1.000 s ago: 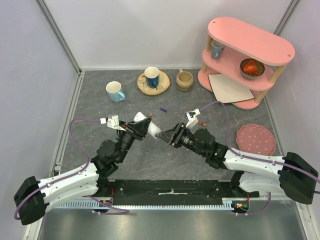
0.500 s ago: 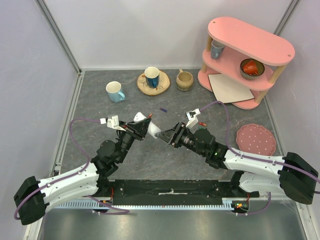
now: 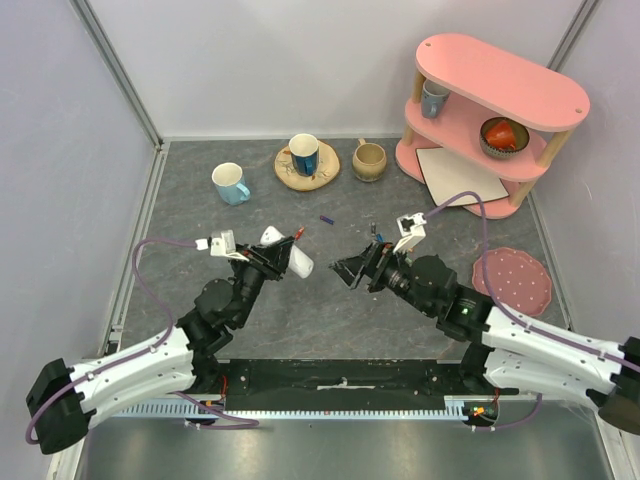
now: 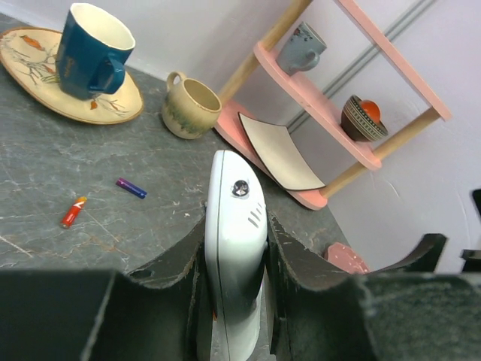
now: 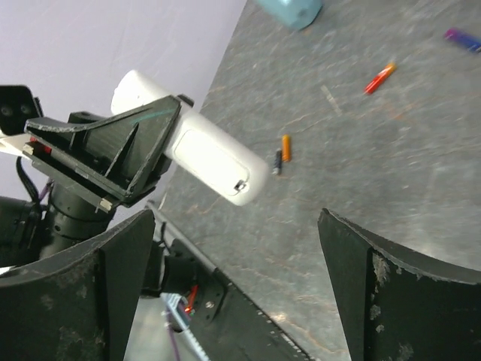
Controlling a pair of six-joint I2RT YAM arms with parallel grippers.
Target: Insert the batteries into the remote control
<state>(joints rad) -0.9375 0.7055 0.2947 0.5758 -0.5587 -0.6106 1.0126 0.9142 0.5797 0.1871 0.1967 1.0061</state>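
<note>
Clamping the remote control (image 4: 235, 226) from both sides, the left end effector (image 3: 272, 256) pinches the slim white body and holds it off the bench (image 3: 330, 320), left of centre and towards the near edge. The remote's free end carries a round dark window and three short slits. No lettering on it can be read. In the right wrist view a closed, paler panel shows on its back.

The right end effector (image 3: 353, 270) faces it from right of centre, its fingers (image 5: 98, 286) spread wide with nothing between them. A gap of bare grey surface separates it from the remote.

Several batteries lie loose past the arms. A dark grey battery (image 5: 280, 156) and an orange one sit side by side near the remote's free end. The red battery (image 3: 300, 232) lies just beyond the remote, and the blue-purple battery (image 3: 326, 219) a little farther towards the far edge. The dark grey and orange ones touch each other.

A pink dotted plate (image 3: 511, 278) rests by the right edge. Along the far edge stand a light blue mug (image 3: 230, 183), a dark blue cup (image 3: 304, 154) on a painted saucer (image 3: 307, 172) and a beige mug (image 3: 368, 160). A pink shelf unit (image 3: 500, 80) fills the far right corner, holding a grey-blue mug (image 3: 434, 97), a bowl (image 3: 502, 136) and a pale square plate (image 3: 458, 177). Walls close the left and far edges. The middle of the bench is open.
</note>
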